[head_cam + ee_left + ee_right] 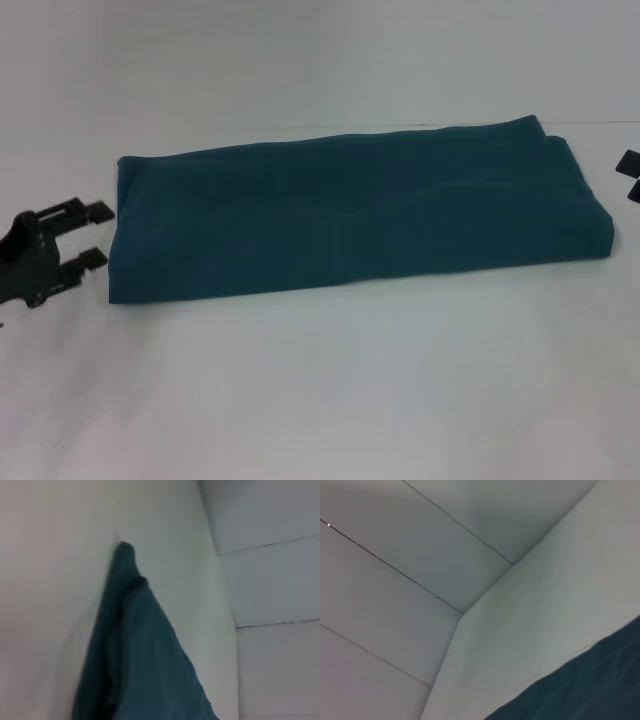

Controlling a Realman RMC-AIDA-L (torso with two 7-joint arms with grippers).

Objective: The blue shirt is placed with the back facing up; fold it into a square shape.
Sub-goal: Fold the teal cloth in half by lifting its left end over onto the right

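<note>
The blue shirt [350, 205] lies on the white table, folded into a long band running left to right, plain side up; no lettering shows. It also shows in the left wrist view [135, 655] and at the corner of the right wrist view [590, 685]. My left gripper [92, 236] is open and empty, just left of the shirt's left end, well above the table surface. My right gripper [630, 175] shows only as black finger tips at the right edge, just right of the shirt's right end.
The white table [330, 380] spreads in front of the shirt. A white panelled wall [275, 580] rises behind the table's far edge; it also shows in the right wrist view [395, 580].
</note>
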